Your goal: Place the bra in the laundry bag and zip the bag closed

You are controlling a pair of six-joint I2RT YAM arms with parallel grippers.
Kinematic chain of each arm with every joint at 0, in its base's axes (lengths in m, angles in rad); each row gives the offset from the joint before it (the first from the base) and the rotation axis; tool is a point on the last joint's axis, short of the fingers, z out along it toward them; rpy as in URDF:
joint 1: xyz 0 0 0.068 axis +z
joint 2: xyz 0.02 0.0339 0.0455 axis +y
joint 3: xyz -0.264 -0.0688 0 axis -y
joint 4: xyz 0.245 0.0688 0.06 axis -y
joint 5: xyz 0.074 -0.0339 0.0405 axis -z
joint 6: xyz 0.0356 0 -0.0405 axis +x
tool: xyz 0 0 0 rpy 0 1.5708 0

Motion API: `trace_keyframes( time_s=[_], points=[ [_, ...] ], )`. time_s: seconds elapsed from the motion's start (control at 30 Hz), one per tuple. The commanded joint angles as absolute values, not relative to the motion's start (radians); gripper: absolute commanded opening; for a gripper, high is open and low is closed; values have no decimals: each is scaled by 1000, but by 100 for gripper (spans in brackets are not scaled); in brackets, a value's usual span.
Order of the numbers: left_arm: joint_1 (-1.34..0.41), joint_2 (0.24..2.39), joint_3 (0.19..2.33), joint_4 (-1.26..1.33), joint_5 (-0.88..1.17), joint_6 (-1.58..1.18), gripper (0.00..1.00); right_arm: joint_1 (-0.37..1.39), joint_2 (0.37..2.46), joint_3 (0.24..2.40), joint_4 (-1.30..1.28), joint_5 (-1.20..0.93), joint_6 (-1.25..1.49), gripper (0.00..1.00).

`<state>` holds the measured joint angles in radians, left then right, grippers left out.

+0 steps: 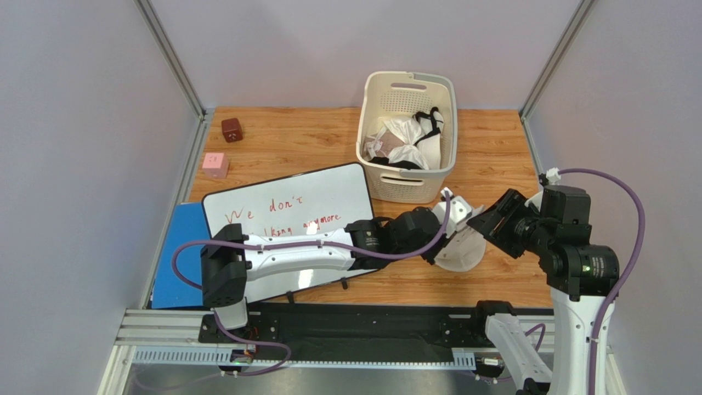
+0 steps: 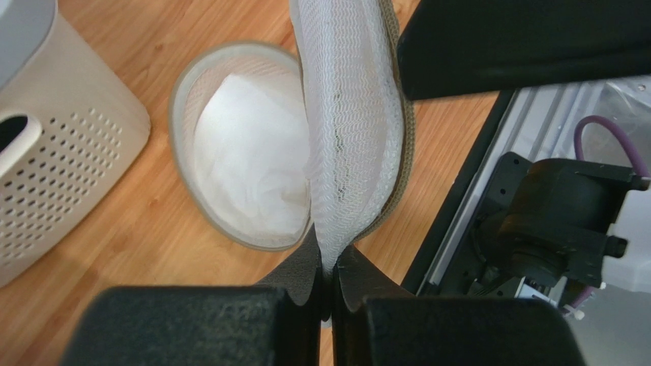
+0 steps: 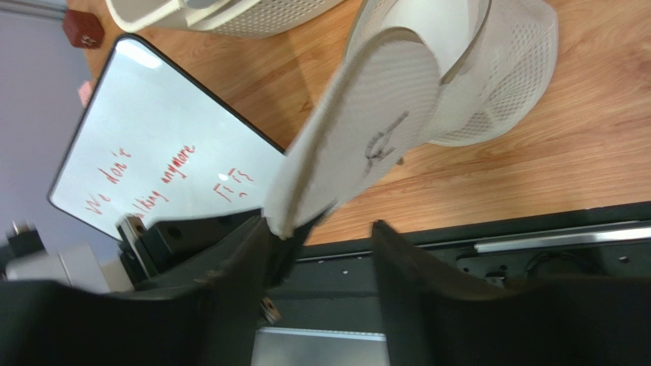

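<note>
Left gripper point(image 2: 330, 276): fingers point(image 2: 302, 273) pressed together, clamped on the mesh edge of the bag's point(image 2: 348, 114) raised half. The mesh runs straight up out of the pinch, standing on edge like an open clam lid.

Right gripper point(image 3: 321, 248): fingers apart, nothing clamped. The rim of the same raised half sits in the gap, against the inner face of one finger point(image 3: 244, 259). The other finger point(image 3: 405, 263) is well off it. Touching or just beside is hard to tell from the wrist view; probably touching.

Bra point(image 2: 244, 168): lying in the bag's lower half, which is tipped up on its side. It is just beside the left fingers and under the lean of the raised half. The white fabric fills most of the lower dome and stays inside the rim.

Zipper open. The two halves meet only near the left pinch point and are spread apart elsewhere.

Top view: both grippers meet at the bag, near-right part of the table. The left arm reaches across the whiteboard point(image 1: 288, 206), which has red writing and lies to the left of the bag. The basket point(image 1: 404, 185) stands behind the bag, near it but apart, with clothes point(image 1: 408, 140) inside.
</note>
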<state>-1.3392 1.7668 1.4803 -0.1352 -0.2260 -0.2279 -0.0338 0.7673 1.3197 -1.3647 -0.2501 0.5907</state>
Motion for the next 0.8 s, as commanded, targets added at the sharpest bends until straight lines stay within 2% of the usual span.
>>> trace_keyframes(
  time_s=[0.0, 0.07, 0.13, 0.3, 0.5, 0.6, 0.77],
  points=[
    [-1260, 1675, 1411, -74, -89, -369, 0, -29, 724, 1276, -1436, -252, 542, 66],
    [-1203, 1664, 1375, -40, 15, -420, 0, -29, 706, 1260, -1425, -241, 532, 80],
    [-1160, 1661, 1347, -15, 141, -506, 0, -29, 695, 1241, -1411, -248, 525, 84],
    [-1049, 1667, 1316, 84, 380, -641, 0, -26, 657, 1070, -1284, -383, 560, 85],
    [-999, 1657, 1247, 251, 550, -776, 0, -26, 615, 921, -1099, -475, 580, 85],
    [-991, 1674, 1241, 322, 632, -834, 0, -26, 578, 852, -1020, -514, 600, 90],
    [-970, 1726, 1239, 402, 675, -916, 0, -26, 511, 698, -945, -447, 679, 94]
  ],
)
